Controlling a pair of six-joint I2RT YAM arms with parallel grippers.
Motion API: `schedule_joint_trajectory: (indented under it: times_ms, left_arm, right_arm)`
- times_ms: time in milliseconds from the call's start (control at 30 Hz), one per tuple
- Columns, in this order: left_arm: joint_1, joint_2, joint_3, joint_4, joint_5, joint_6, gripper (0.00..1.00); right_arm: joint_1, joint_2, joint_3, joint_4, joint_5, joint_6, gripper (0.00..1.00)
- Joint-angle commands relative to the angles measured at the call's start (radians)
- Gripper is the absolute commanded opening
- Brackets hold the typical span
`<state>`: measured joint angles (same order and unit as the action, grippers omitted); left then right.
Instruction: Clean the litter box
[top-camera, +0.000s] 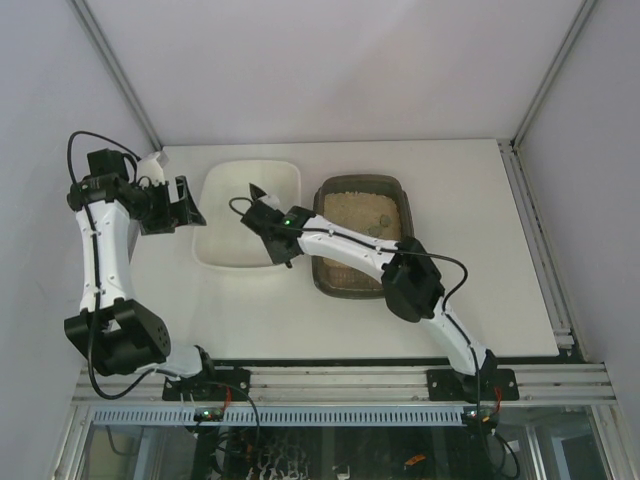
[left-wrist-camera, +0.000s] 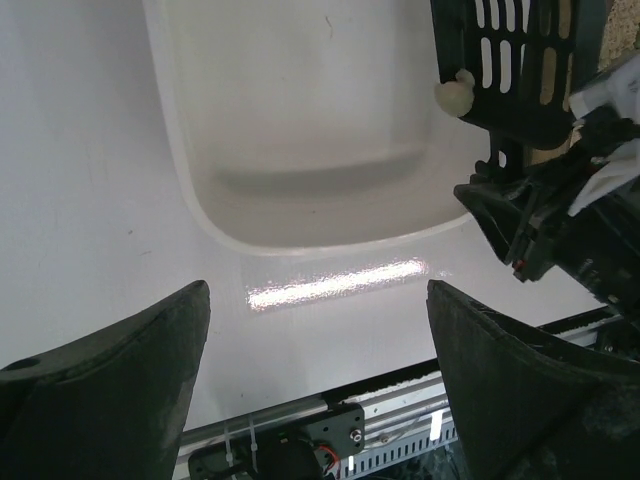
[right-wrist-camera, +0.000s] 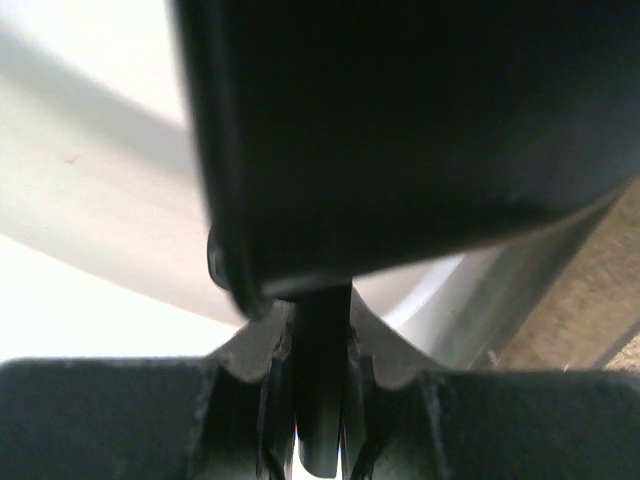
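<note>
The dark litter box (top-camera: 333, 277), holding beige litter (top-camera: 360, 215), sits right of centre. Its grey wall (right-wrist-camera: 505, 305) shows at the right of the right wrist view. My right gripper (top-camera: 272, 224) is shut on the handle of a black slotted scoop (top-camera: 257, 193) and holds it over the right side of the white tray (top-camera: 228, 205). In the right wrist view the scoop (right-wrist-camera: 400, 120) fills the top, its handle between my gripper (right-wrist-camera: 322, 345). A whitish lump (left-wrist-camera: 455, 93) sits on the scoop (left-wrist-camera: 520, 60). My left gripper (top-camera: 185, 205) is open and empty, left of the tray.
The white tray (left-wrist-camera: 300, 110) looks empty inside in the left wrist view. The right arm (top-camera: 350, 245) stretches across the litter box. The table's near edge and the metal rail (left-wrist-camera: 320, 440) lie below my left gripper (left-wrist-camera: 318, 340).
</note>
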<state>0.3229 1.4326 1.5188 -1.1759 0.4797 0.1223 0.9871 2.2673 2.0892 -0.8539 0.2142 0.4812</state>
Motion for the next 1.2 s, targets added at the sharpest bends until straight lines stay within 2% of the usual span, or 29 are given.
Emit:
schedule_joint_trajectory:
  times_ms: [0,300,367,433,600,667,700,767,833,900,1033,1167]
  left_arm:
    - [0.008,-0.041,0.026,0.012,0.021,-0.014,0.93]
    - [0.01,-0.036,0.0,0.022,0.031,-0.01,0.93]
    - [0.008,-0.04,-0.004,0.024,0.034,-0.007,0.93]
    - [0.009,-0.044,-0.006,0.022,0.037,0.0,0.93]
    - [0.009,-0.052,-0.007,0.014,0.055,0.017,0.94]
    - [0.008,-0.052,-0.004,0.003,0.071,0.031,0.93]
    - [0.006,-0.052,-0.001,-0.003,0.078,0.039,0.94]
    - [-0.014,-0.047,0.016,-0.013,0.061,0.05,0.94]
    - [-0.061,-0.031,0.045,-0.012,-0.012,0.053,1.0]
    - [-0.134,-0.01,0.073,0.011,-0.084,0.024,1.0]
    - [-0.344,0.013,0.053,0.113,-0.069,-0.127,1.0]
    - [-0.597,-0.029,-0.045,0.271,-0.197,-0.329,1.0]
  right_arm:
    - [0.004,-0.005,0.051,-0.186,0.294,-0.074,0.0]
    - [0.054,-0.109,-0.066,-0.06,0.431,-0.159,0.0]
    - [0.054,-0.139,-0.083,-0.029,0.419,-0.163,0.0]
    - [0.042,-0.193,-0.118,0.022,0.357,-0.138,0.0]
    - [-0.028,-0.407,-0.295,0.239,0.084,-0.046,0.0]
    - [-0.078,-0.464,-0.332,0.242,-0.032,0.009,0.0]
    - [-0.106,-0.486,-0.34,0.218,-0.097,0.03,0.0]
    - [-0.154,-0.526,-0.353,0.123,-0.129,0.049,0.0]
    - [-0.186,-0.555,-0.363,-0.013,-0.081,0.053,0.0]
    - [-0.21,-0.578,-0.375,-0.153,0.007,0.059,0.0]
    - [-0.231,-0.596,-0.393,-0.398,0.098,0.062,0.0]
    - [-0.223,-0.548,-0.364,-0.59,0.105,0.08,0.0]
